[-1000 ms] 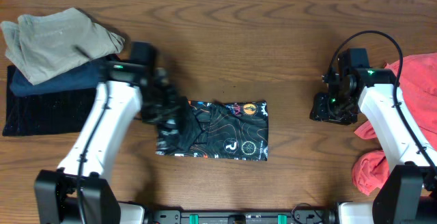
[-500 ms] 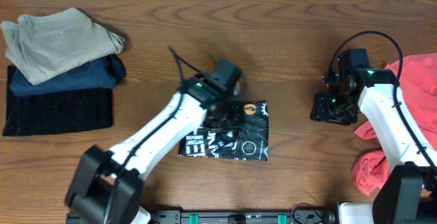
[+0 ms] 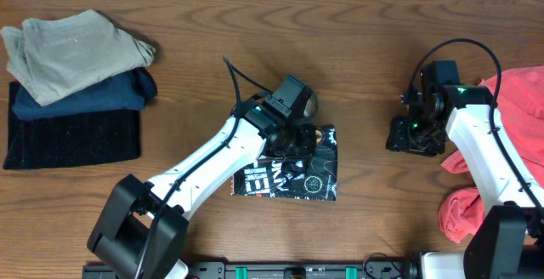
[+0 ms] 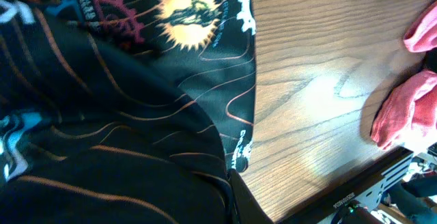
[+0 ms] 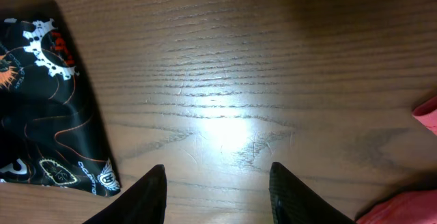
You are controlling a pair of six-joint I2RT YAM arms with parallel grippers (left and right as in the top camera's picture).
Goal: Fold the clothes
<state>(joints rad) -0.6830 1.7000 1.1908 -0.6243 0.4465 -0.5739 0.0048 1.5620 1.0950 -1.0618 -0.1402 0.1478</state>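
We see the black jersey (image 3: pixel 289 175) just below the middle of the overhead frame, folded into a compact rectangle on the wooden table (image 3: pixel 365 41). Its long axis runs left to right, dipping slightly at the right. White lettering sits at its lower left and the orange logo at its upper right corner. The left gripper (image 3: pixel 293 139) is held above the jersey's right part, clenched on a fold of the cloth. The right gripper (image 5: pixel 215 173) hangs over bare wood at the right, fingers apart and grasping nothing. Coral-red garments (image 3: pixel 518 100) lie at the right edge. A stack of folded clothes (image 3: pixel 72 83) occupies the upper left.
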